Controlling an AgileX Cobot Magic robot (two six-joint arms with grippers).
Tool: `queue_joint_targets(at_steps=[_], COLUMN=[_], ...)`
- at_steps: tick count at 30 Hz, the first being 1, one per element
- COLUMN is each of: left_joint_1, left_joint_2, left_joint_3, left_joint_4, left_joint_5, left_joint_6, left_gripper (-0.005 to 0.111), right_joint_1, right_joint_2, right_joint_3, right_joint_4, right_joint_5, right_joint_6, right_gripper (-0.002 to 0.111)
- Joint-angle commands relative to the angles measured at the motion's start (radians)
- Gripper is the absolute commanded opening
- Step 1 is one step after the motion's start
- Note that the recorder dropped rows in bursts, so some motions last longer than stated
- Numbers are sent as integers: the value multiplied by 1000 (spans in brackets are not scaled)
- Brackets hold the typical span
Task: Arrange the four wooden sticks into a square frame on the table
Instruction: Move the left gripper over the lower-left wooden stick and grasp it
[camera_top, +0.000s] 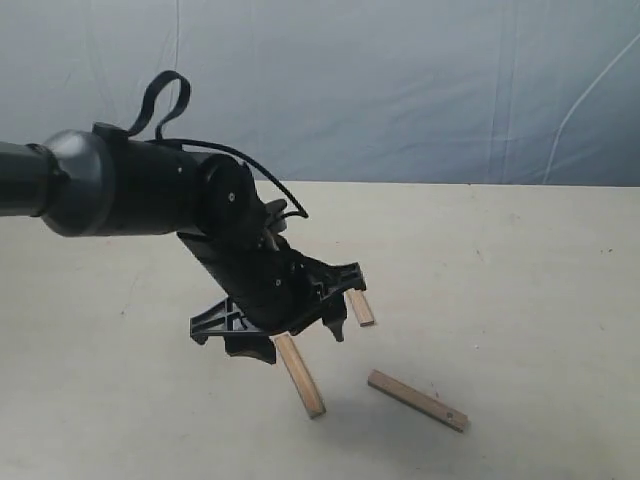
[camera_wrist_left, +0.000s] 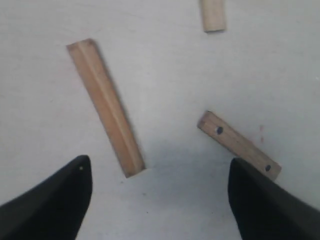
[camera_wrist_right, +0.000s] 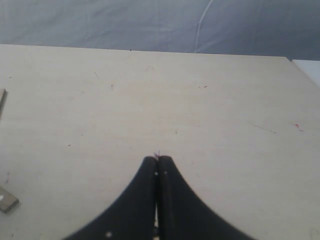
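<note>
A pale beige, faintly speckled table (camera_top: 540, 290) fills the scene, with a blue-grey cloth backdrop (camera_top: 400, 80) hanging behind it. From the left, a thick black left arm (camera_top: 130, 185) reaches down toward the middle. Its left gripper (camera_top: 295, 335) hovers over the table with the jaws spread wide and nothing between them. The left wrist view shows its 2 dark, blunt fingers (camera_wrist_left: 50, 205) well apart over bare tabletop.

3 flat, light-brown wooden strips lie loose near the middle, none touching another. Just under the gripper, the plain stick (camera_top: 300, 375) has its long axis running mostly far to near, with the near end leaning right. Just right of it and farther away, the half-hidden stick (camera_top: 360, 307) points much the same way, its far end covered by the gripper. Farthest right and nearest, the holed stick (camera_top: 417, 400) runs mostly left to right, its right end nearer. The left wrist view shows 2 small dark holes in it, 1 near each end, and a lengthwise ridge on the plain stick.

The right gripper (camera_wrist_right: 157, 161) appears only in the right wrist view. Its 2 black curved fingers are pressed together, gripping nothing, above bare table. 2 wood ends (camera_wrist_right: 7, 202) peek in at that view's edge; which sticks they are cannot be told.
</note>
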Motion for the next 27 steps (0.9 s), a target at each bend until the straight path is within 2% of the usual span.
queue_joint_targets(at_steps=[1,3,9,14,27], left_joint_1=[-4,-14,-40,-42,-61], left_joint_2=[61,83,159,196,271], left_joint_3=[-33,-44,-101,-147,-151], left_joint_4=[95,117,212,322,326], left_joint_5=[52,48,32,92,31], left_joint_6=[-168,-200,-302,-380,-419], left_gripper=[62,58,58,58,57], right_joint_1=[-5,-5,-5,-5,-5], right_joint_2=[-8,-8,-8,-8,-8], right_joint_3=[0,0,0,0,0], right_joint_4=[0,0,0,0,0], right_joint_5=[-9,-9,-9,-9,-9], right_joint_6=[0,0,0,0,0], right_gripper=[-1,-1,-1,-1,-1])
